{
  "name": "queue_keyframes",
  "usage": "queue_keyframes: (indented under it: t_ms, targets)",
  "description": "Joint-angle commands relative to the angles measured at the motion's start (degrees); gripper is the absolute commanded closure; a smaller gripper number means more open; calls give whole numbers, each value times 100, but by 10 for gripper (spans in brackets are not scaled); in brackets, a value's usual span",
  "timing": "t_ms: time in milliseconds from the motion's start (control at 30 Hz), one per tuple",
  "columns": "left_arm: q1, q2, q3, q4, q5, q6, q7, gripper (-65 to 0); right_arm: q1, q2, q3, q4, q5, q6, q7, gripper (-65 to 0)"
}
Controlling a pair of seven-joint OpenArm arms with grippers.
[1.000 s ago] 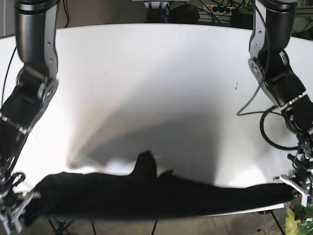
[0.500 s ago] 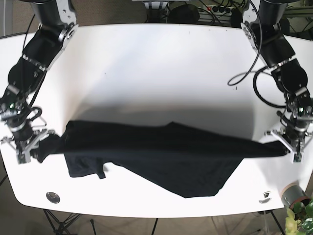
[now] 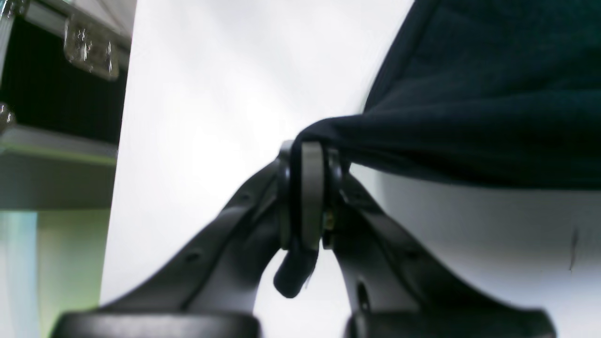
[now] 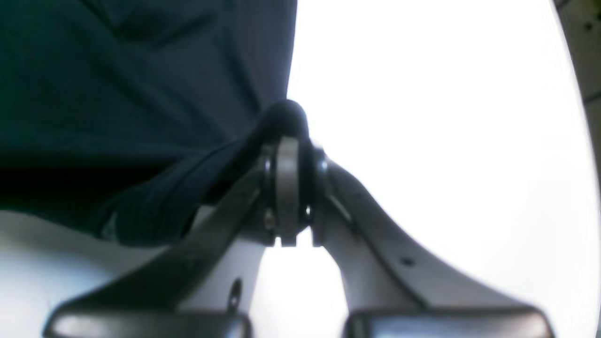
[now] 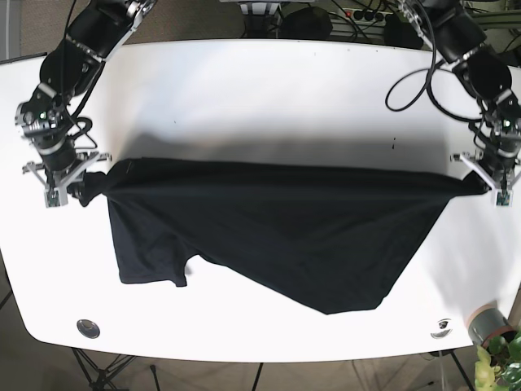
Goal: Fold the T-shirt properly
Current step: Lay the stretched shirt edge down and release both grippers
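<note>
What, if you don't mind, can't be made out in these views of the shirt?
- Left wrist view: most of the shirt is cut off by the frame edge.
- Right wrist view: the pinched cloth is hidden inside the right tool.
- Base view: which shirt part the left tool grips is too small.

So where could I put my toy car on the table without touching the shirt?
The far half of the table, between the two arms, is bare white. So is the near left corner. The middle is crowded: the shirt stretches across, pinched by the left gripper and right gripper.
</note>
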Motion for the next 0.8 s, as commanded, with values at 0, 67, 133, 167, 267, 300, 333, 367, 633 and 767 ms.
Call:
queue_keyframes:
  t_ms: [0, 67, 133, 167, 267, 300, 333, 367, 633, 767]
  targets:
    - [200, -120, -124, 256, 26, 63, -128, 0, -167, -46, 107, 207, 34, -53, 122, -21]
    - [385, -120, -212, 317, 18, 63, -128, 0, -352, -134, 142, 251, 34, -53, 122, -21]
    - [596, -111, -353, 379, 18, 63, -128, 0, -589, -248, 203, 251, 43, -49, 122, -21]
    - [658, -76, -397, 387, 18, 63, -128, 0, -642, -274, 221, 234, 69, -49, 122, -21]
    - [877, 21, -705, 449, 18, -121, -128, 0, -923, -292, 362, 207, 385, -49, 122, -21]
    - [930, 39, -784, 467, 18, -218, -128, 0, -1002, -292, 379, 207, 456, -49, 122, -21]
    - [1009, 56, -889, 475, 18, -411, -128, 0, -1125, -292, 388, 207, 579, -49, 122, -21]
    - [1071, 91, -977, 475, 18, -548, -128, 0, -1213, -292, 388, 207, 684, -49, 122, -21]
    - [1431, 329, -1320, 502, 35, -548, -128, 0, -1749, -292, 379, 216, 1054, -49, 122, -21]
    - [1554, 355, -1311, 502, 35, -548, -128, 0, -1881, -301, 379, 216, 1054, -49, 122, -21]
